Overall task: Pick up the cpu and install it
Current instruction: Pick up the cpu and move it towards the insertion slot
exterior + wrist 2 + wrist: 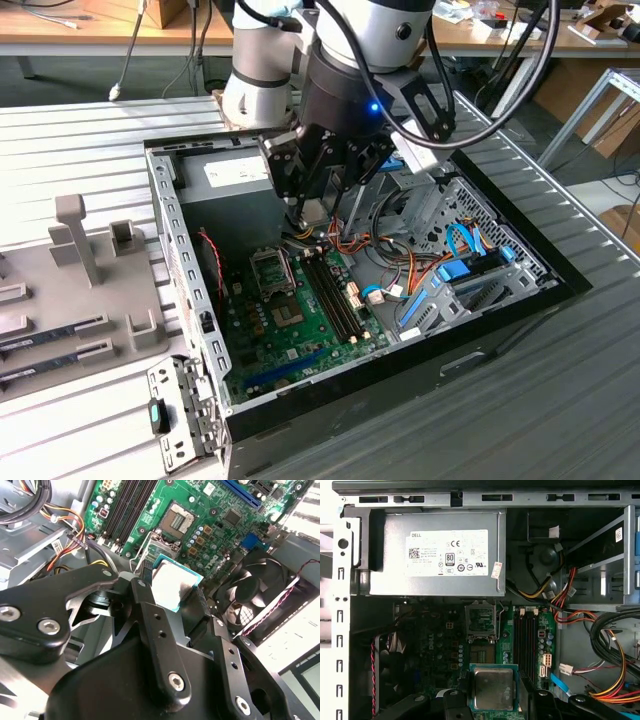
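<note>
Overhead, gripper (172, 589) (with cpu (176, 584)) above motherboard (165, 495).

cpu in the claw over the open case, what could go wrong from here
1. The claw grips the cpu by two opposite edges, up above the board. If it slips, the chip could fall onto the parts below.
2. In the exterior view, cables bunch close under the claw. They might snag it or nudge the cpu off line.
</note>
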{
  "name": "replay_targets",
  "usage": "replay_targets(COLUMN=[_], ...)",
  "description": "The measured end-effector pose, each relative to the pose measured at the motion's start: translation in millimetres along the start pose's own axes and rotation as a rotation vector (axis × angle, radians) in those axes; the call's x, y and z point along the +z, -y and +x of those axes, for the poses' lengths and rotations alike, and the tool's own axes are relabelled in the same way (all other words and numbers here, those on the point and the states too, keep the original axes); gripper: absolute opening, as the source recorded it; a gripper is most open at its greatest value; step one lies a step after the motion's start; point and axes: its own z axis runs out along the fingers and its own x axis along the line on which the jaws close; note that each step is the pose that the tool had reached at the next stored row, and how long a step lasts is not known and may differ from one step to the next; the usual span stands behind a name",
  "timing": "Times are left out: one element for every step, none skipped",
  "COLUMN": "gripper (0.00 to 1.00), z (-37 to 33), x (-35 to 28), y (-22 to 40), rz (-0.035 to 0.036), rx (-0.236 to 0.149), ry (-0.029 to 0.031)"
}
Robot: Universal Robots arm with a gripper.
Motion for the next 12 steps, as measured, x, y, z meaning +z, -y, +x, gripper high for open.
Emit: replay_targets(gripper=[0.47,0.47,0.47,0.47,0.47,0.47,0.47,0.47,0.47,0.47,0.47,0.47], z=[0.0,0.0,-0.1,-0.1,-0.1,-0.2,-0.3,-0.3,-0.3,-0.3,-0.4,-0.4], x=[0.2,0.3,0.6,0.9,1.1,1.4,1.7,1.8,2.0,2.2,2.3,2.5], y=[0.3,0.6,1.2,1.6,2.0,2.4,3.0,3.3,3.5,3.9,4.2,4.5], rz=[0.0,0.0,0.0,0.0,0.0,-0.0001,-0.0001,0.0,0.0,-0.0001,0.0,0.0], rx=[0.0,0.0,0.0,0.0,0.0,0.0,0.0,0.0,0.0,0.0,0.0,0.0], ry=[0.0,0.0,0.0,0.0,0.0,0.0,0.0,0.0,0.0,0.0,0.0,0.0])
